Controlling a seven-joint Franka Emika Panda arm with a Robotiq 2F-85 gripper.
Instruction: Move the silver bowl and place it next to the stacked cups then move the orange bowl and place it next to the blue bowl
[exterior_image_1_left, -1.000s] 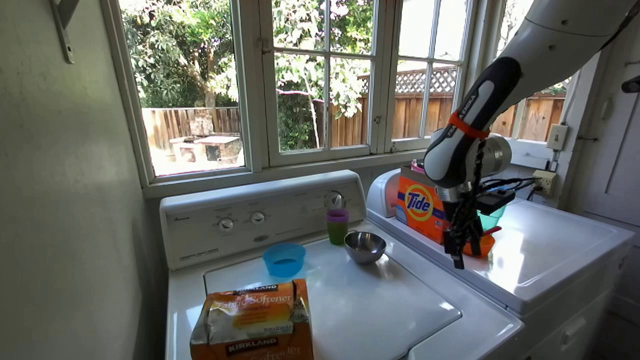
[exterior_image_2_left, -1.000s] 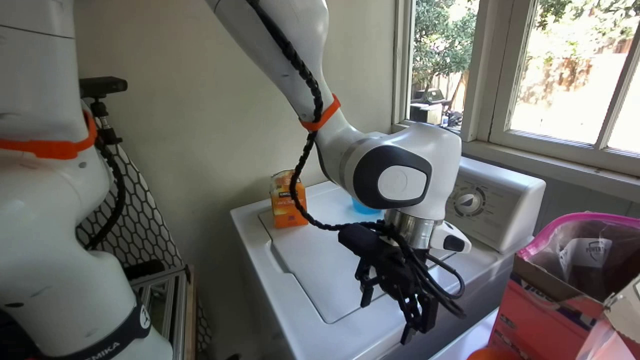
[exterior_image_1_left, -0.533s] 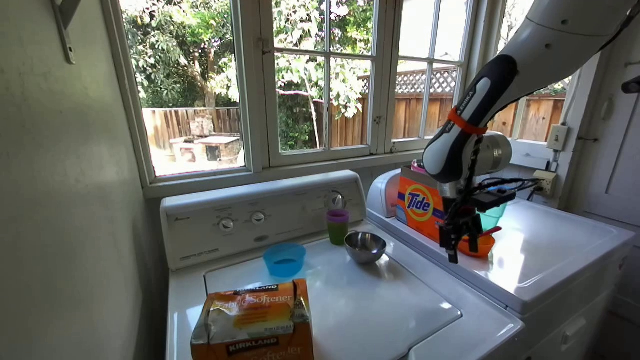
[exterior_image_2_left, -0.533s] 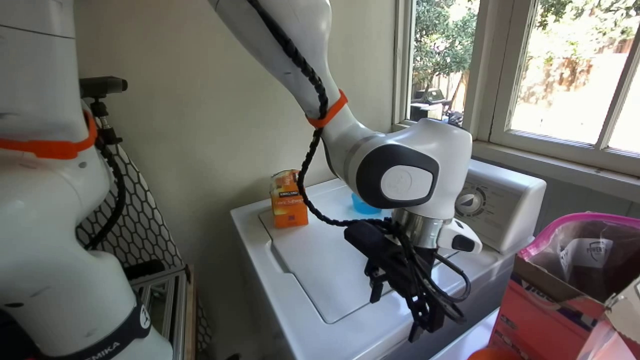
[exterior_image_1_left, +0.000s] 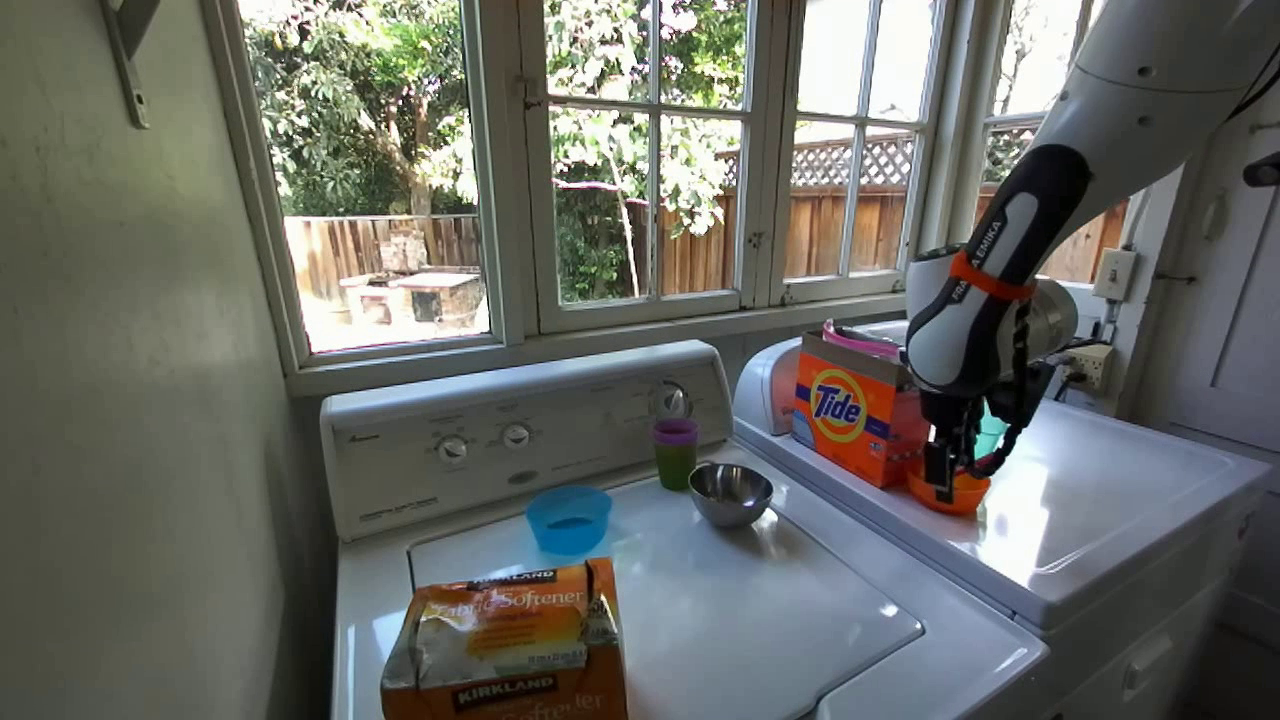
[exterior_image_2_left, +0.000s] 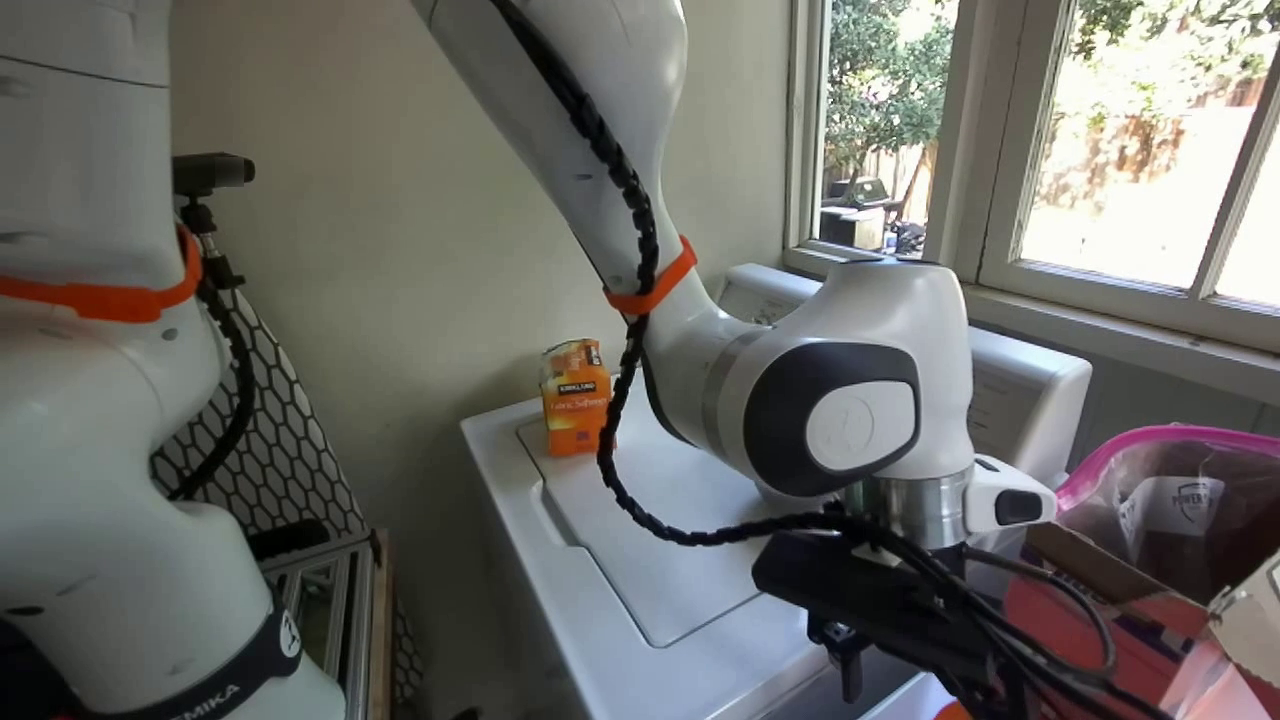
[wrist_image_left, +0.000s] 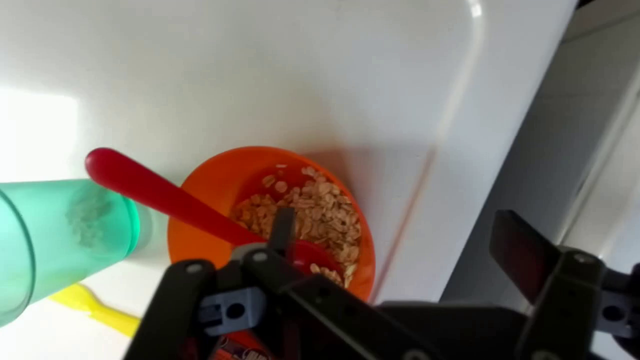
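At left, the round light-blue plastic bowl (exterior_image_1_left: 568, 538); next, the stacked green-and-purple plastic cups (exterior_image_1_left: 675, 457), the round silver metal bowl (exterior_image_1_left: 727, 511) just beside, apparently done. The spread claw (wrist_image_left: 395, 227) hangs by the round orange plastic bowl (exterior_image_1_left: 965, 499), its move pending.

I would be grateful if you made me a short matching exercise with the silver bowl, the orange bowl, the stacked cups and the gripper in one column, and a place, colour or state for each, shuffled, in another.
Things:
1. silver bowl
2. orange bowl
3. stacked cups
4. gripper

Places, colours, states:
A. purple above, green below
B. open, jaws wide apart
C. beside the stacked cups
D. holding oat-like flakes and a red spoon

Right pairs: 1-C, 2-D, 3-A, 4-B
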